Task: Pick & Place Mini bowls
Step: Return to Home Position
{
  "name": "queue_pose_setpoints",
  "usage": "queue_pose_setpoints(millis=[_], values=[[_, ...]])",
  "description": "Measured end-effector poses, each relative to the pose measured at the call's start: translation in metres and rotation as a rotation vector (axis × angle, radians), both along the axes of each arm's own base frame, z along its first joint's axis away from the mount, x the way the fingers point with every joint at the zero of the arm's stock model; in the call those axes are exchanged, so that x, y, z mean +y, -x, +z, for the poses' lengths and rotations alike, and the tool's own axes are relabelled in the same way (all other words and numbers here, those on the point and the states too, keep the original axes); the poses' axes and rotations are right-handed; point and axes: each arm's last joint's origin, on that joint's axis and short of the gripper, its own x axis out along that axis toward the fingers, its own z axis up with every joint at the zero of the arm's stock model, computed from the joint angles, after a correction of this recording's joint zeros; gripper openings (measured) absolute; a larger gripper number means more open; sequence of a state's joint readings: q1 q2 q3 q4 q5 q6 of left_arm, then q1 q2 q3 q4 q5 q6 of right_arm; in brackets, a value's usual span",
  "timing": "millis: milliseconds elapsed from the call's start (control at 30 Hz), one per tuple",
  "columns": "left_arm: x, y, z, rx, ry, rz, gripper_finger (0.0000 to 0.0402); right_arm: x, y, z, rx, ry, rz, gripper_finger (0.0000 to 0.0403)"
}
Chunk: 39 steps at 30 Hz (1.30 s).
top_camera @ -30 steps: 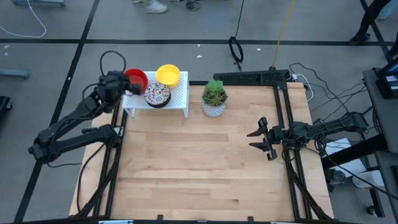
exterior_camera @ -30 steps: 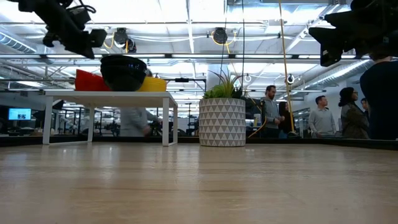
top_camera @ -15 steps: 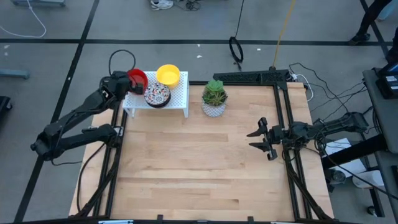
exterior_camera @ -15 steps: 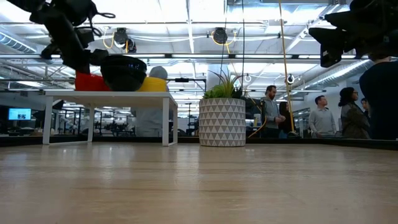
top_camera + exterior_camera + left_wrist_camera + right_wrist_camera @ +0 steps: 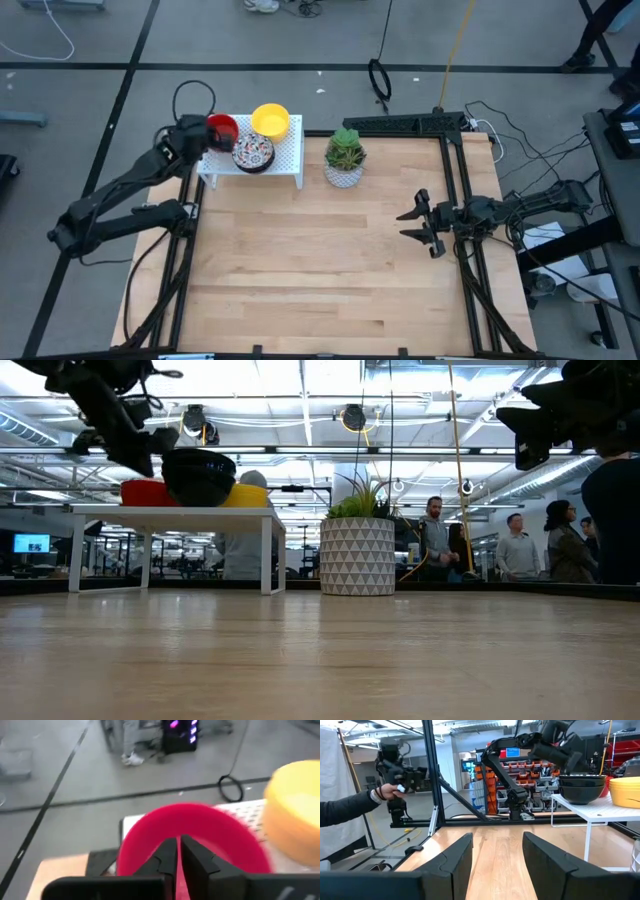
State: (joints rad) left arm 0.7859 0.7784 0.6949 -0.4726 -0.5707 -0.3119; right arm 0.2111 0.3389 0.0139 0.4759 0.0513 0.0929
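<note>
Red mini bowls stacked on the shelf at eleven o'clock, beside yellow stack and floral stack; left hand, closed on their rim, should release and rise clear before retreating; right hand waits open at three o'clock.

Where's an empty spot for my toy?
The wide bare table between the white shelf, the plant pot and the right gripper. The shelf is crowded: red bowls, yellow bowls, patterned bowls, left gripper close by.
</note>
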Motion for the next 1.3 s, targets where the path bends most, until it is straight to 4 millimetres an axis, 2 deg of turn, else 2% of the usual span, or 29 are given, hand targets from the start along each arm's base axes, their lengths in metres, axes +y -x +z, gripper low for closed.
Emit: queue_pose_setpoints(millis=[267, 433, 600, 900, 1000, 1133, 1300], values=[[-0.015, -0.009, 0.01, 0.015, -0.05, -0.284, 0.0027, 0.0, 0.0, -0.004, 0.04, 0.009, 0.0, 0.016], [-0.035, -0.01, 0.018, -0.04, -0.094, -0.396, 0.0005, 0.0, -0.001, -0.005, 0.053, 0.011, -0.003, 0.016], [-0.057, -0.01, 0.022, -0.114, -0.121, -0.517, 0.0014, 0.0, -0.001, -0.005, 0.053, 0.011, -0.004, 0.016], [-0.087, -0.015, -0.014, -0.204, -0.147, -0.62, 0.001, -0.002, -0.001, -0.006, 0.062, -0.021, -0.074, 0.016], [-0.094, -0.018, -0.03, -0.235, -0.148, -0.642, 0.0017, -0.002, -0.001, -0.007, 0.075, -0.021, -0.076, 0.016], [-0.103, -0.022, -0.052, -0.256, -0.138, -0.66, 0.0008, -0.002, -0.001, -0.007, 0.083, -0.106, -0.076, 0.016], [-0.111, -0.023, -0.07, -0.3, -0.151, -0.65, 0.001, -0.004, -0.001, -0.007, 0.083, -0.129, -0.138, 0.016]])
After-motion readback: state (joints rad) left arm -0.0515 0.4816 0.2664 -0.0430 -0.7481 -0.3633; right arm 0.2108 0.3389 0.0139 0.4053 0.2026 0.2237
